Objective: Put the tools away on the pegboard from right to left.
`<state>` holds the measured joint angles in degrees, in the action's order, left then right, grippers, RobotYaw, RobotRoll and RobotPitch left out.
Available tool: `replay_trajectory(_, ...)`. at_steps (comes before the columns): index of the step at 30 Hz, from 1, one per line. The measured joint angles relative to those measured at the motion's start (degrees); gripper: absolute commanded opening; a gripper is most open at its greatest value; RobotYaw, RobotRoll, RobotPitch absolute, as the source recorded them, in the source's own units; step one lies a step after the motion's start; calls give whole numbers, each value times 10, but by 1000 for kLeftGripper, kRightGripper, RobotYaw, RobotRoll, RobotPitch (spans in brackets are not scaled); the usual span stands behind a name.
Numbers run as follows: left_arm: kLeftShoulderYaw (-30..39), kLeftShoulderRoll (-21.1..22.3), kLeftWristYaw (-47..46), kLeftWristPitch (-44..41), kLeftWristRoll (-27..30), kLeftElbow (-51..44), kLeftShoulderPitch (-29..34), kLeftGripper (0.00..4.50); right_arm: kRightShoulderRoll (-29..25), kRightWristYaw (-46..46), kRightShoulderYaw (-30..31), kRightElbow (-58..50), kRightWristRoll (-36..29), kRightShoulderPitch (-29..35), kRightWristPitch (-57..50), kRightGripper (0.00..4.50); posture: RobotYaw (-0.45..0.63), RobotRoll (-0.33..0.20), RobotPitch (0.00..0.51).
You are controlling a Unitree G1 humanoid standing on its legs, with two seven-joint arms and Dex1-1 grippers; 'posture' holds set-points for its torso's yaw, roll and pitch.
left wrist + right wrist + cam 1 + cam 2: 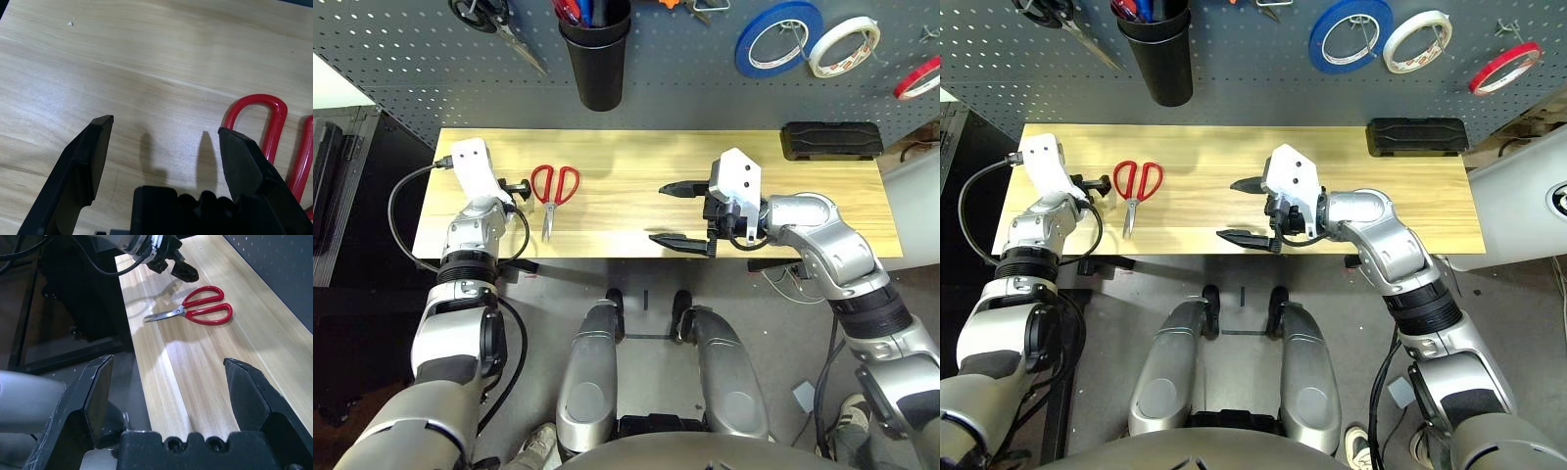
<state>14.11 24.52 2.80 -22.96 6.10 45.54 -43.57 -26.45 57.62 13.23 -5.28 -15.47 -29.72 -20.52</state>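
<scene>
Nearly finished, judging by the layout. Hung at the upper right edge of the pegboard [705, 78]: the thin red tape ring [918, 78], beside a white tape roll [843, 47] and a blue tape roll [777, 37]. Cut off by the top edge near the centre: an orange handle tip [670, 4], probably the pliers, though too little visible to be sure. Standing in the black cup [597, 61] at top centre: a red handle [568, 10], likely the screwdriver, next to something blue. At the upper left, black-handled scissors [494, 22] on a hook, no part of the job.

Left on the wooden table [636, 157]: only the red-handled scissors [553, 193], at centre left of the frame, handles toward the pegboard, blades toward the near edge. Probably the last item, bound for the leftmost free spot.

Left end effector [517, 187] just beside the scissors, spread wide and empty; in the wrist view, one black finger [247, 161] close against a red handle loop. Right end effector [680, 213] at mid table, well apart from the scissors, likewise spread wide and holding nothing. At the right rear of the table, a black rectangular block [831, 140].

Remaining by this reading: close on the handles, lift, hang.
</scene>
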Motion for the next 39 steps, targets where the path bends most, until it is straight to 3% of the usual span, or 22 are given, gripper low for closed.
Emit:
replay_trajectory(14,-47,-10,44,-3,-18,32,1,4464,-2,-1,-1,-5,-1,0,-4,4500,-13,0,414)
replay_trajectory(17,-51,-8,39,8,-23,48,-5,3578,-2,-3,-2,-13,-3,0,-10,4500,-13,0,414)
replay_trajectory(26,-62,-8,40,33,-35,68,-9,81,-2,-4,-3,-14,-3,0,-14,4500,-20,0,413)
replay_trajectory(31,-62,-8,46,29,-36,37,8,34,-5,-4,-4,-13,-3,0,-14,4500,-15,0,410)
replay_trajectory(39,-51,-7,56,-35,-23,-107,69,34,-7,-2,-4,9,-2,-8,-4,4500,14,0,413)
